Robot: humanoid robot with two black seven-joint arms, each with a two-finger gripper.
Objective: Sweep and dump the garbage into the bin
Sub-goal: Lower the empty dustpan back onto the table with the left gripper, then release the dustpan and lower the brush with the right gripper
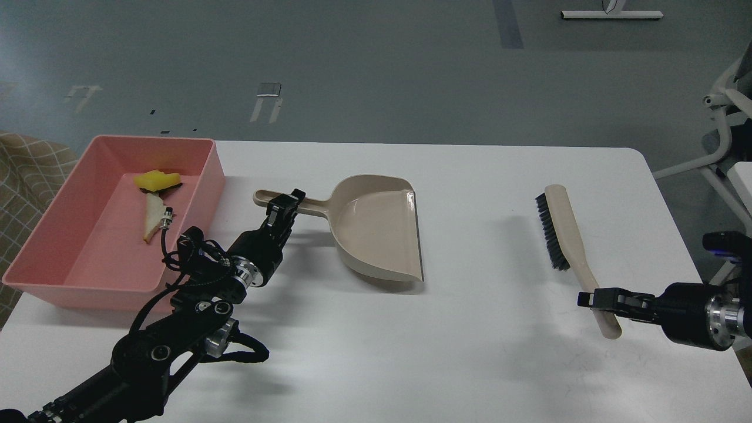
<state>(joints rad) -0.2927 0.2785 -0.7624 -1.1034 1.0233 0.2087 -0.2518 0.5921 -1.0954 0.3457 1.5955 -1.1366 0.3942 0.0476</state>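
Note:
The salmon-pink bin stands at the table's left. The garbage lies inside it: a yellow chunk and a pale wedge strip. My left gripper is shut on the handle of the beige dustpan, which sits low over the table's middle with its open mouth to the right and nothing in it. My right gripper is shut on the handle end of the beige brush, whose black bristles face left, at the table's right.
The white table ends in a rounded corner at the far right. A white chair frame stands beyond the right edge. A checked cloth lies left of the bin.

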